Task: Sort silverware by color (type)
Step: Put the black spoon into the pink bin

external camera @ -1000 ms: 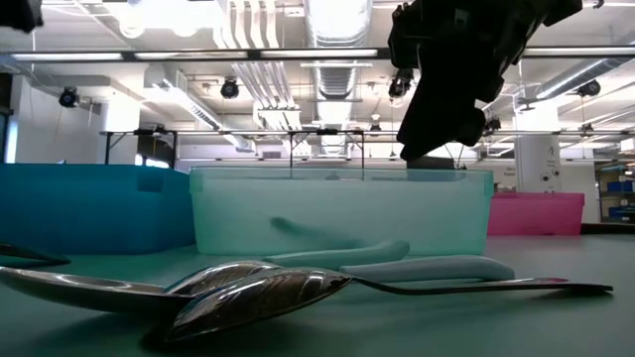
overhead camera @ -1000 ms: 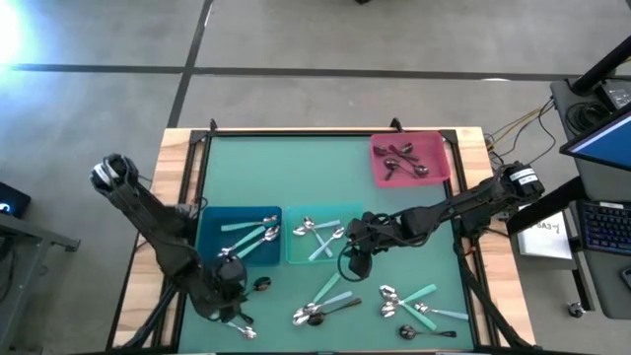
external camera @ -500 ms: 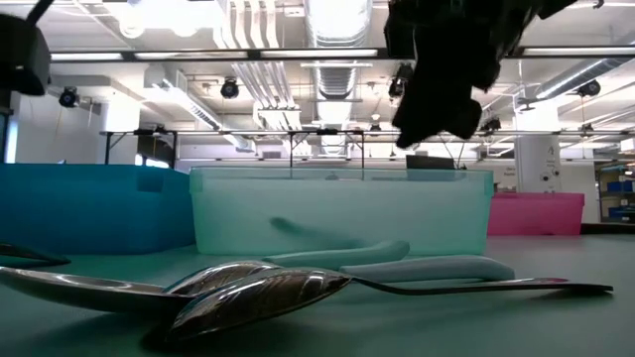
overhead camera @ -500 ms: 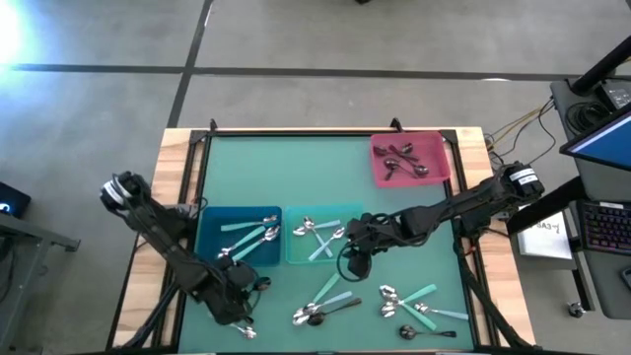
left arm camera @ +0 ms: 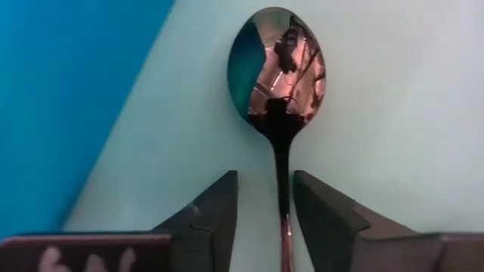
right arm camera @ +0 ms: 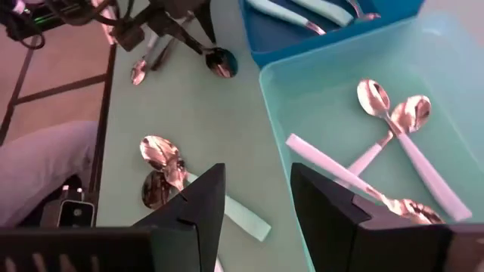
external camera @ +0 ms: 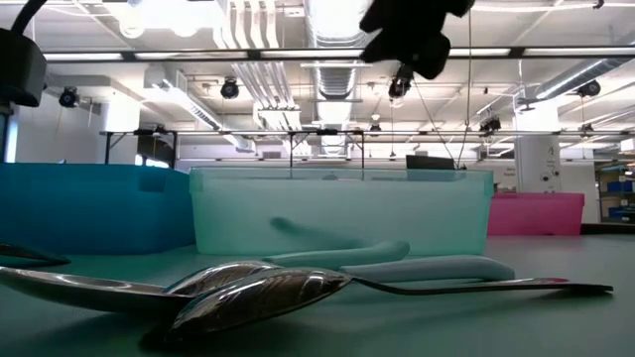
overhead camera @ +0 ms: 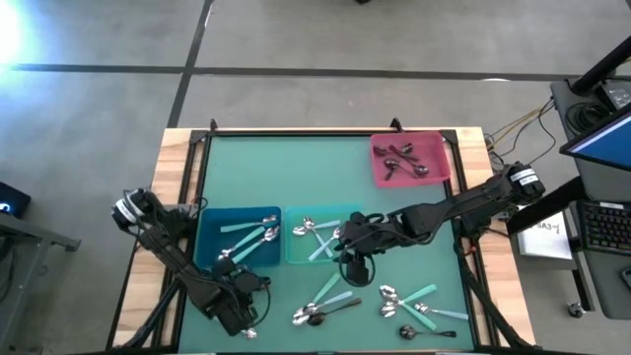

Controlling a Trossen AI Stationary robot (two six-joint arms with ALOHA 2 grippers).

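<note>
A dark spoon (left arm camera: 277,69) lies flat on the green mat beside the blue bin (left arm camera: 68,91). My left gripper (left arm camera: 266,198) points down over it, open, one finger on each side of the spoon's thin handle (left arm camera: 281,174), and I see no touch. In the high view this gripper (overhead camera: 248,292) is at the blue bin's near side. My right gripper (right arm camera: 257,208) hangs open and holds nothing, above the mat by the teal bin (overhead camera: 320,237). Teal-handled and silver spoons lie loose on the mat (overhead camera: 327,299) (overhead camera: 414,306).
The blue bin (overhead camera: 240,237) holds teal-handled spoons, the teal bin (right arm camera: 378,113) holds silver and teal-handled ones, and the pink bin (overhead camera: 407,158) at the far right holds dark ones. Two silver spoons (external camera: 248,293) lie close to the low camera. A black frame edges the mat.
My left gripper has sunk toward the mat and tipped steeply down over the dark spoon by the blue bin. My right gripper has risen away from the mat near the teal bin. No spoon has moved.
</note>
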